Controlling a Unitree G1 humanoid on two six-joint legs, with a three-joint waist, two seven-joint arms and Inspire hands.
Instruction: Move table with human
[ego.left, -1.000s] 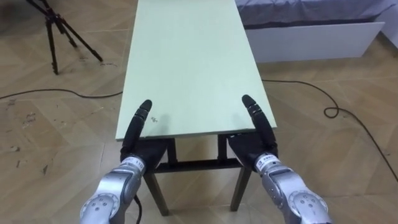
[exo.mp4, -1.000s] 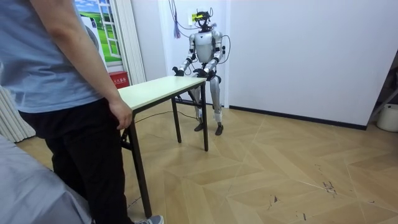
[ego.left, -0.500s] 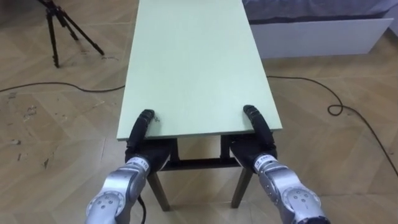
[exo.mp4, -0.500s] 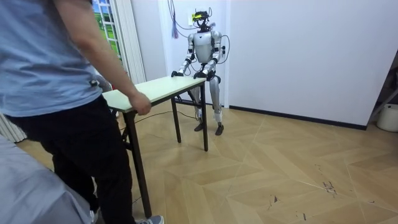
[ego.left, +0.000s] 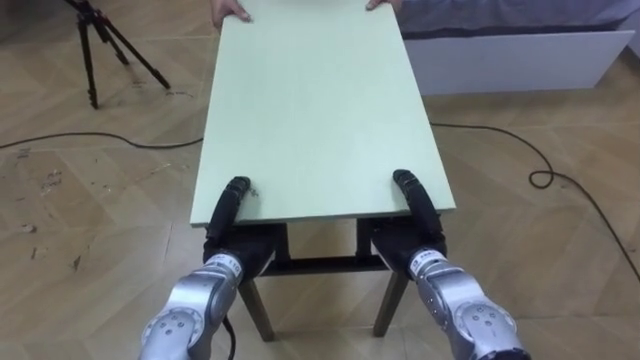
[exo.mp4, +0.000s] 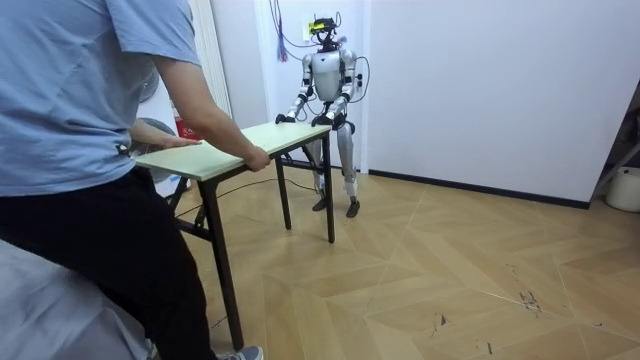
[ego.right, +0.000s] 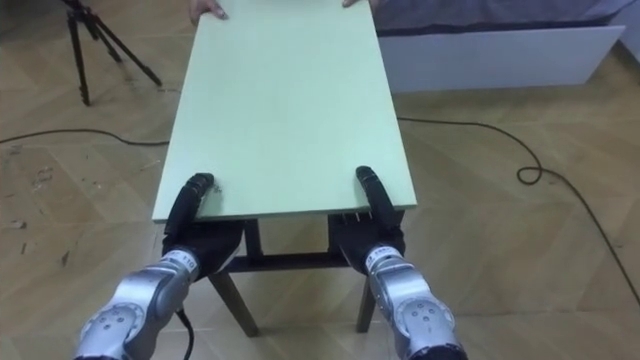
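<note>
- left hand (ego.left: 232, 200) and right hand (ego.left: 412, 195): each clamps the worktop's (ego.left: 310, 110) near edge, thumb on top, palm below, ready to lift.
- person's hands (ego.left: 232, 12): grip the far edge, so the worktop spans between both carriers.

Table (ego.left: 310, 110) ahead, left hand (ego.left: 228, 205) and right hand (ego.left: 418, 205) on its near edge — person's hands (ego.left: 232, 12) on the far edge, tripod (ego.left: 95, 50) left, bed (ego.left: 510, 55) right.

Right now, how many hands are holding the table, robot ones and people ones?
Robot hands: 2, the left hand and the right hand, thumbs on top of the table at its near end.
Person's hands: 2, one and another, at the far end.
Total: 4
</note>
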